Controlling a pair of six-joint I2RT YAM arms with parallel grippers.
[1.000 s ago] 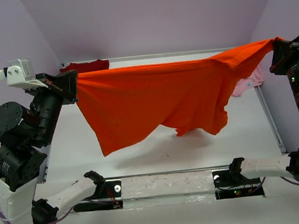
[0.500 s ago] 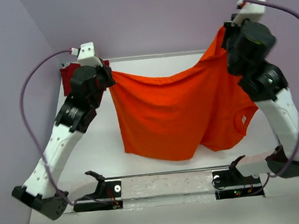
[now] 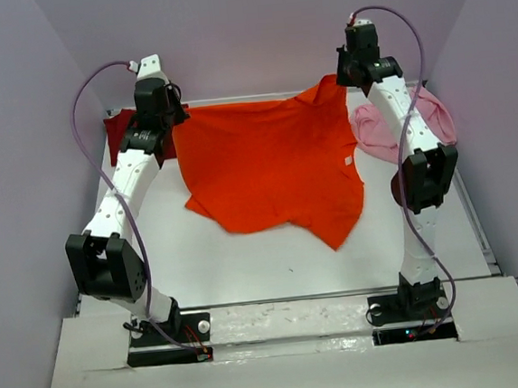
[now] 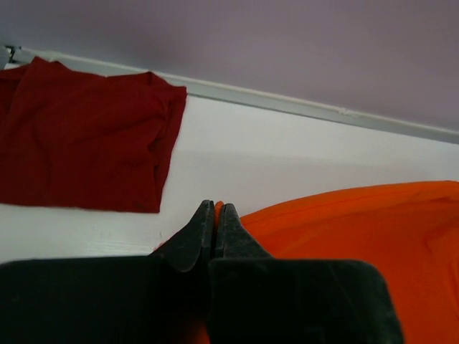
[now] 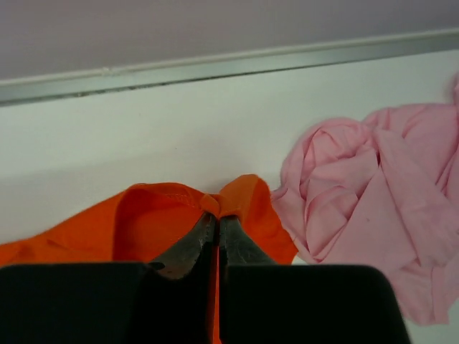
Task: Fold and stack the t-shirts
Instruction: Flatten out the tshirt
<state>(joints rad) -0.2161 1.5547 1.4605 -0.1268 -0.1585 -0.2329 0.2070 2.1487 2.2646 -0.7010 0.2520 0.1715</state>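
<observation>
The orange t-shirt (image 3: 275, 165) hangs spread over the back half of the table, its far edge still lifted. My left gripper (image 3: 178, 116) is shut on its back left corner (image 4: 217, 206), well above the table. At the back right corner (image 5: 215, 202) my right gripper (image 3: 335, 80) pinches the hem, shut on it. The maroon t-shirt (image 3: 123, 130) lies flat and folded in the far left corner (image 4: 86, 147). A pink t-shirt (image 3: 390, 133) sits crumpled at the far right (image 5: 373, 193), close beside the right gripper's corner of orange cloth.
A metal rail (image 3: 251, 98) runs along the table's back edge under the lilac wall. Both arms reach far forward from their bases (image 3: 167, 334) at the near edge. White tabletop (image 3: 265, 266) lies bare in front of the orange shirt.
Both arms have swung lower and closer together, carrying the orange t-shirt from hanging stretched in the air down toward the table, where it now hangs spread.
</observation>
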